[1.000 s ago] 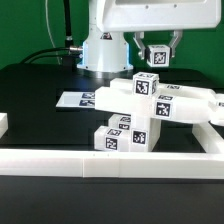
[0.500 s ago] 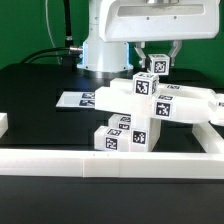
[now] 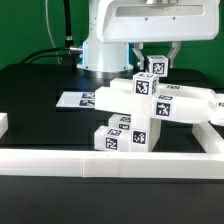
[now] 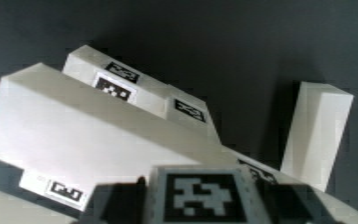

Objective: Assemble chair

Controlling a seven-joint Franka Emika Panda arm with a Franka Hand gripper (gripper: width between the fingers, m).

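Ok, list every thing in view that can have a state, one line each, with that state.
gripper: raised behind the assembly, shut on a small tagged part.
small tagged part: held off the table.
chair assembly: partly built, blocks stacked, standing behind the border wall.
border wall: lying flat along the table's front.
marker board: flat on the table.

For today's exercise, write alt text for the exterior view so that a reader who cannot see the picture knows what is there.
A robot gripper holds a small tagged white block just above a partly built white chair on a black table. The marker board lies flat to the exterior view's left of the chair, and a low white border wall crosses the foreground.
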